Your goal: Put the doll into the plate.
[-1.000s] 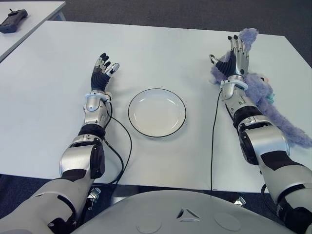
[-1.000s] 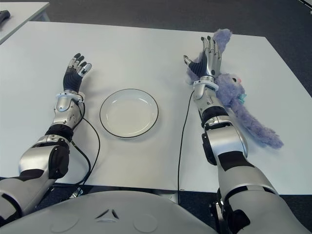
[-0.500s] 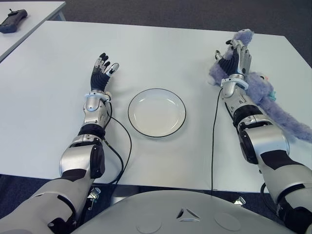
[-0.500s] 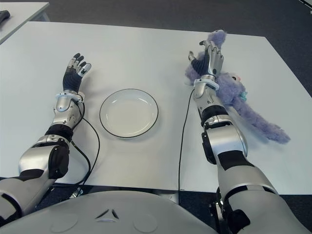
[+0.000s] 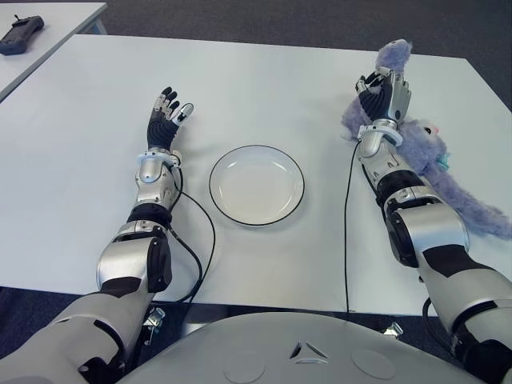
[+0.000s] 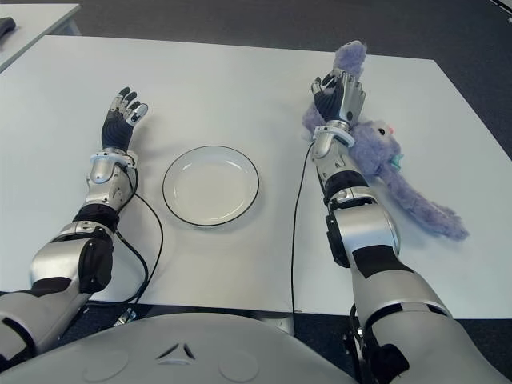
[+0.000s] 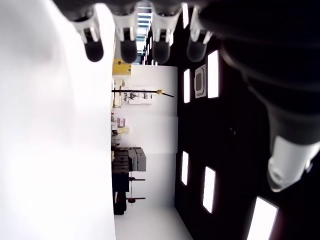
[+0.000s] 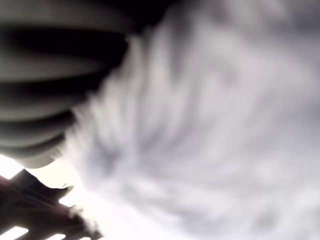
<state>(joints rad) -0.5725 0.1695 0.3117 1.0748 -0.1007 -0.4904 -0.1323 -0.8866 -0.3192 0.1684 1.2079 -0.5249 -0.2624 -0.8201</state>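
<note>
- Grasp step: right hand (image 5: pixel 382 94) curls its fingers around the purple doll (image 5: pixel 436 156) on the desk (image 5: pixel 264 80).
- Left hand (image 5: pixel 166 116) is open beside the plate (image 5: pixel 257 185).
- Next, probably: lift and carry the doll to the plate.

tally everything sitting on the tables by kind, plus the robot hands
doll: 1, purple plush, gripped by the right hand
plate: 1, white with a dark rim
black handheld device: 1, on the far table
robot hands: 2, the left hand open, left of the plate
total: 5
</note>
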